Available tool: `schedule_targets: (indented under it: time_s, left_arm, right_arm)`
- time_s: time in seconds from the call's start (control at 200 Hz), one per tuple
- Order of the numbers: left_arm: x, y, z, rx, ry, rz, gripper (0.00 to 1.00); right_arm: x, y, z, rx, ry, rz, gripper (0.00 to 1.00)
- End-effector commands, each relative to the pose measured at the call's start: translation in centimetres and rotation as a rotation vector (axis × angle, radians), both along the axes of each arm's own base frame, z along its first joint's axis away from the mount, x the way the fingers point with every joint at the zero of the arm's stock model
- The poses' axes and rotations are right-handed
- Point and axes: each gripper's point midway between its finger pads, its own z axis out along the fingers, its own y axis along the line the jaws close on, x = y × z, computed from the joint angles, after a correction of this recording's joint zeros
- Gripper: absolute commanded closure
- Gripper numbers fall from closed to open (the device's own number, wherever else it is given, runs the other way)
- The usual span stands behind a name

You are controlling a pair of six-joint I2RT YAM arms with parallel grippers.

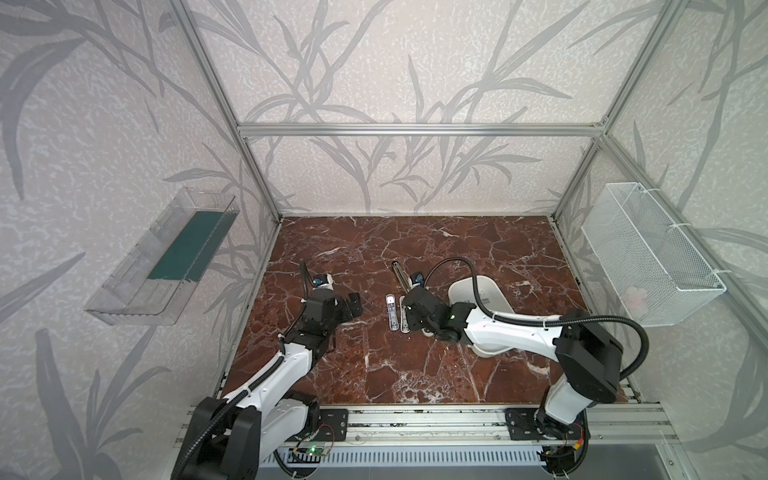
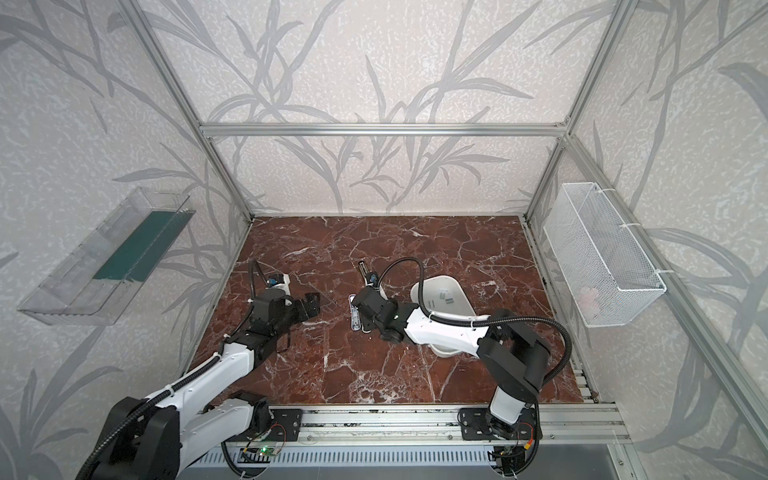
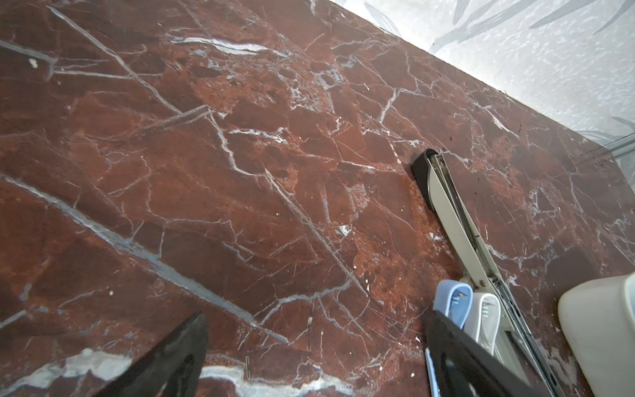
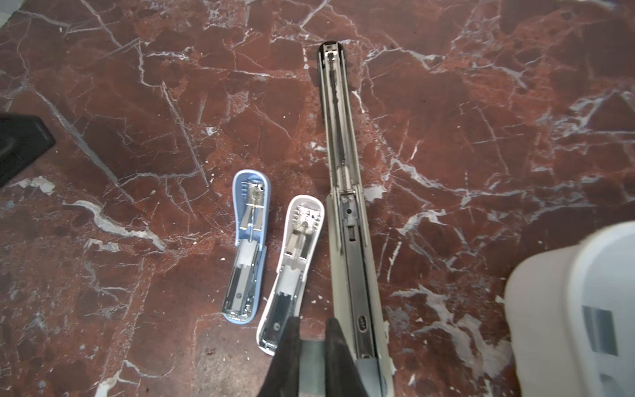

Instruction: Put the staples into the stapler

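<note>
The right gripper [image 4: 311,330], fingers pinched nearly together on a small grey strip that was probably staples, hovered above the white stapler [image 4: 292,271] beside the long stapler [image 4: 347,206]. The left gripper [image 3: 309,350] hung wide open and empty over the marble table [image 1: 415,374]. All three staplers, the blue stapler [image 4: 245,247] included, lay opened; whether any channel was filled could not be told. Spare staples [image 2: 444,296], flat grey strips, waited in the white tub [image 2: 457,286].

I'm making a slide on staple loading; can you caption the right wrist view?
Three opened staplers, blue, white and long grey, lie side by side on red marble beyond the right gripper.
</note>
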Motion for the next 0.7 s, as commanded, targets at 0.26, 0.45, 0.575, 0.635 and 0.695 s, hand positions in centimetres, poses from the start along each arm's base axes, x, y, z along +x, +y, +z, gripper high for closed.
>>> schedule_targets:
  time_s: [0.26, 0.45, 0.575, 0.635, 0.695]
  left_arm:
    - [0.1, 0.1, 0.5, -0.022, -0.024, 0.017, 0.01]
    - [0.1, 0.1, 0.6, -0.022, -0.026, 0.018, 0.01]
    - [0.2, 0.1, 0.6, -0.023, -0.027, 0.018, 0.01]
    - [0.1, 0.1, 0.6, -0.023, -0.027, 0.018, 0.01]
    - [0.1, 0.1, 0.5, -0.022, -0.023, 0.018, 0.01]
  right_arm:
    - [-1.8, 4.8, -1.7, 0.051, 0.056, 0.081, 0.92]
    - [-2.7, 5.3, -3.6, 0.065, 0.11, 0.108, 0.93]
    - [-2.7, 4.7, -4.3, 0.041, 0.11, 0.097, 0.93]
    - [-2.8, 4.4, -4.7, 0.046, 0.124, 0.071, 0.93]
    - [-2.9, 4.1, -5.1, 0.038, 0.133, 0.062, 0.93]
